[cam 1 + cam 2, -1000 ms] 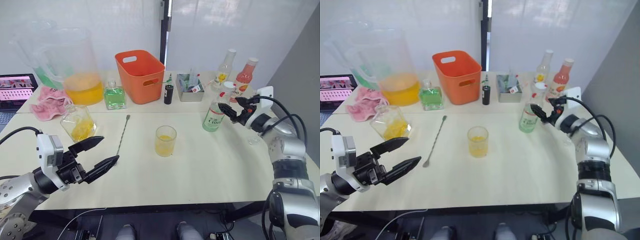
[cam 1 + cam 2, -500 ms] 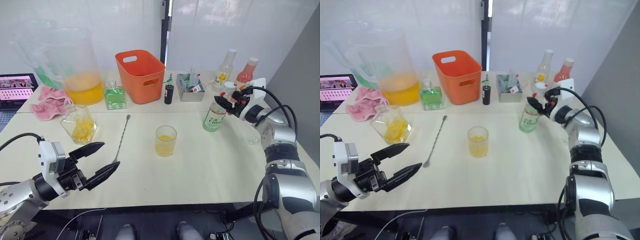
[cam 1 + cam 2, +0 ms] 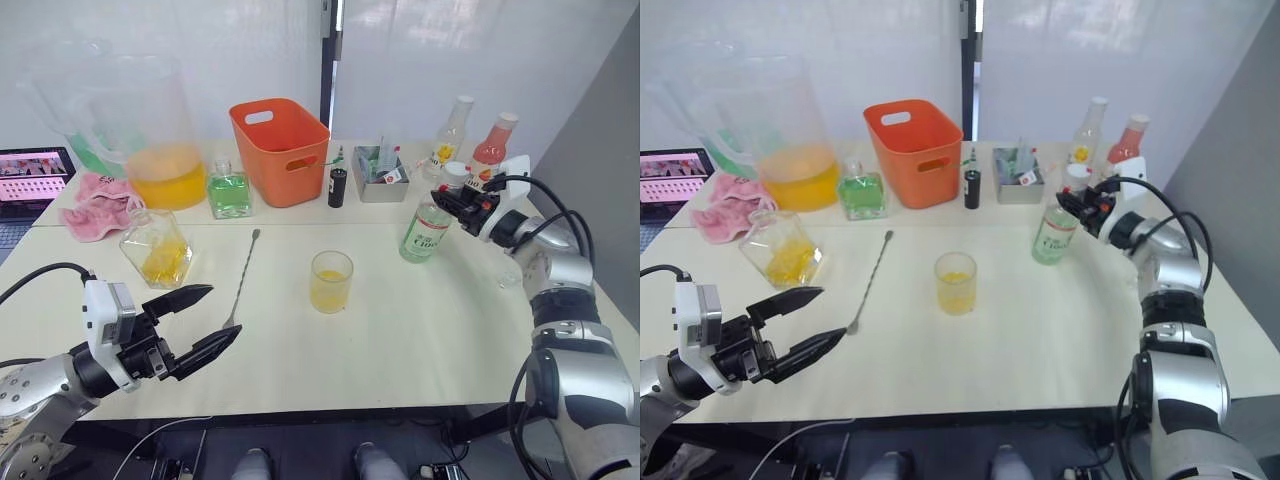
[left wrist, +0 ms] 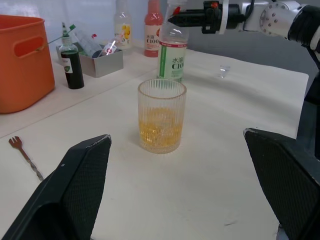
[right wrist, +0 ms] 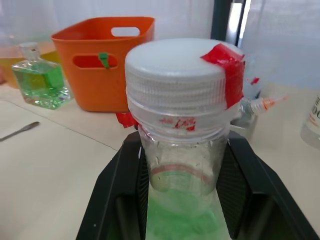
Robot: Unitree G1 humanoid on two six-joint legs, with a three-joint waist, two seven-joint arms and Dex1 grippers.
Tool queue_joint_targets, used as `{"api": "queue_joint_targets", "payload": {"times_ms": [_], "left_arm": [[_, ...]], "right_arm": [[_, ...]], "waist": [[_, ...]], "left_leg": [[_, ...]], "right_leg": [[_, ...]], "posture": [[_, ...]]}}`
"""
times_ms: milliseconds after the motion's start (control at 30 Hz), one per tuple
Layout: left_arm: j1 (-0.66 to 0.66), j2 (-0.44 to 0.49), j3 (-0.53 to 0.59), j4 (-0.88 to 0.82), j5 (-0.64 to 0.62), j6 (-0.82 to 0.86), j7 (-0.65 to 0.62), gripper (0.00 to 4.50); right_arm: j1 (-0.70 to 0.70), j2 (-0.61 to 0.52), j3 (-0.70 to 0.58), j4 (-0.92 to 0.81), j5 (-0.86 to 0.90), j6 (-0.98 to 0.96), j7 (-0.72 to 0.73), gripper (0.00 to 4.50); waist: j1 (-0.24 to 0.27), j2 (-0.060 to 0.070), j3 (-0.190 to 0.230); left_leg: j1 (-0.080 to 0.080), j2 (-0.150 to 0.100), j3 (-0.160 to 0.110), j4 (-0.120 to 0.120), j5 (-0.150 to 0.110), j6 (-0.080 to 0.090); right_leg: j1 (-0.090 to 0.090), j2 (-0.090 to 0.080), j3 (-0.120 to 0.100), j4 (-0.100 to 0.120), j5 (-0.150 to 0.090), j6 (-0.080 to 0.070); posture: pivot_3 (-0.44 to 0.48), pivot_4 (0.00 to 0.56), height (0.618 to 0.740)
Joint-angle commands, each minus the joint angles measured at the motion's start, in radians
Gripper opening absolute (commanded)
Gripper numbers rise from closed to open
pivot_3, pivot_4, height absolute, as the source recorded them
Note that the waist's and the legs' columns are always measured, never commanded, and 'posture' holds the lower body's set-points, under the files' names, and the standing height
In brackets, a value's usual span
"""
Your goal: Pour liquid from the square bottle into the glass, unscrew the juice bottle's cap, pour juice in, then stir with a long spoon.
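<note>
**Juice bottle tilted in our right grip, cap still on**

Our right gripper pinches the juice bottle at its neck, just under the cap, one finger on each side. From the glass at the table's centre, the bottle sits at about two o'clock, and it leans away from upright. Our left gripper hangs spread wide at about eight o'clock from the glass, holding nothing.

What could go wrong, as we judge it: the hold is high on a tall plastic bottle, so it may swing or slip in the grip. The cap has red tape over its edge; that could resist the twist, and the bottle might turn with it. If the neck is squeezed as the cap comes off, the juice could spill. The slim yellow-labelled bottle and the pink bottle stand close behind and could be knocked.

Our count: one glass, with yellow liquid low in it; one square bottle at ten o'clock from the glass; one long spoon lying flat between them, touching neither; one green bottle; one orange bin; two pitchers; one small dark bottle; one pink cloth; three tall bottles in all.
</note>
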Motion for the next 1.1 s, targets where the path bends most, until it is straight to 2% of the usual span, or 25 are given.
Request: {"api": "queue_joint_targets", "payload": {"times_ms": [33,267,433,567,867,1100], "left_arm": [[-0.027,0.021,-0.013,0.020,0.012,-0.026,-0.042,4.50],[-0.119,0.047,-0.083,0.091,0.035,-0.026,-0.115,4.50],[-0.165,0.064,-0.116,0.129,0.049,-0.024,-0.166,4.50],[-0.184,0.082,-0.136,0.146,0.054,-0.020,-0.214,4.50],[-0.192,0.093,-0.140,0.146,0.062,-0.005,-0.242,4.50],[-0.162,0.126,-0.128,0.137,0.060,0.004,-0.276,4.50]], "right_arm": [[0.028,-0.066,-0.026,-0.231,0.094,0.086,0.114,1.31],[0.203,-0.175,-0.017,-0.642,0.276,0.363,0.256,1.31],[0.307,-0.184,-0.031,-0.875,0.423,0.530,0.240,1.31],[0.379,-0.149,-0.004,-1.044,0.495,0.577,0.194,1.31],[0.443,-0.030,0.136,-1.166,0.461,0.527,0.108,1.31],[0.457,0.005,0.222,-1.164,0.378,0.460,0.078,1.31]], "waist": [[0.002,0.001,0.001],[0.001,0.002,0.001],[-0.002,0.002,0.001],[0.001,0.002,0.001],[0.001,0.002,0.001],[0.001,0.001,0.001]], "left_leg": [[0.000,0.000,0.000,0.000,0.000,0.000],[0.000,0.000,0.000,-0.001,0.000,0.000],[0.000,0.000,0.000,-0.001,0.000,0.000],[0.000,0.000,0.000,0.000,0.000,0.000],[0.000,0.000,0.000,0.000,0.000,0.000],[-0.001,0.000,0.000,0.000,0.000,0.000]], "right_leg": [[0.000,0.000,0.000,0.000,0.000,0.000],[0.000,0.000,0.000,0.000,-0.001,0.000],[-0.001,0.000,0.000,0.000,-0.001,0.000],[-0.001,0.000,0.000,0.000,-0.001,0.000],[-0.001,0.000,0.000,-0.001,-0.001,0.000],[-0.001,0.000,-0.001,-0.001,-0.001,0.000]], "posture": [[0.000,0.150,0.740],[0.000,0.150,0.740],[0.000,0.150,0.740],[0.000,0.150,0.740],[0.000,0.150,0.740],[0.000,0.150,0.740]]}}
